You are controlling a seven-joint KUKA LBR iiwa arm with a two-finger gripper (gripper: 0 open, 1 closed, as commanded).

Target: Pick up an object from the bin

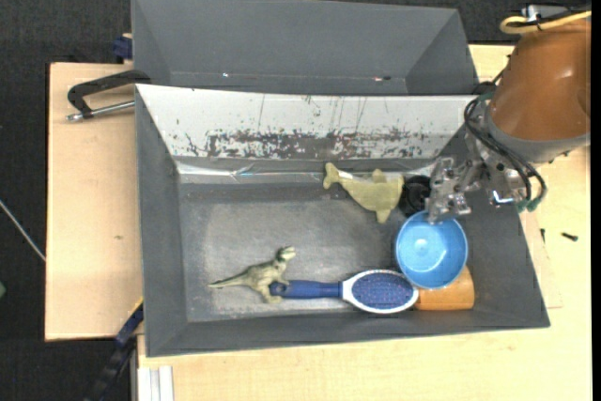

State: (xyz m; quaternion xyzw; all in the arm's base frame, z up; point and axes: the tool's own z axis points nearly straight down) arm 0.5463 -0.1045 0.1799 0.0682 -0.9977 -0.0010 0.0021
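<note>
Blue round plastic bowl (431,251), upright

One dinosaur (258,275), brush (380,290), bowl (430,251), perhaps sponge (449,299)

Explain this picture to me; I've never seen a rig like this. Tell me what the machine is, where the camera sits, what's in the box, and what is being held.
The machine is a robot arm, wrapped in an orange cover, reaching in from the right. At its tip is the claw, the part that grasps. The one camera looks down on the grey metal bin from above and slightly to one side. In the bin lie a small toy dinosaur, a blue-handled brush with a white oval head, a round blue bowl, an orange block beside the bowl, a pale yellow-green rubbery toy by the back wall, and a small black thing next to it. The claw hangs over the bowl's far rim. Whether it grips anything, I cannot tell.
</note>
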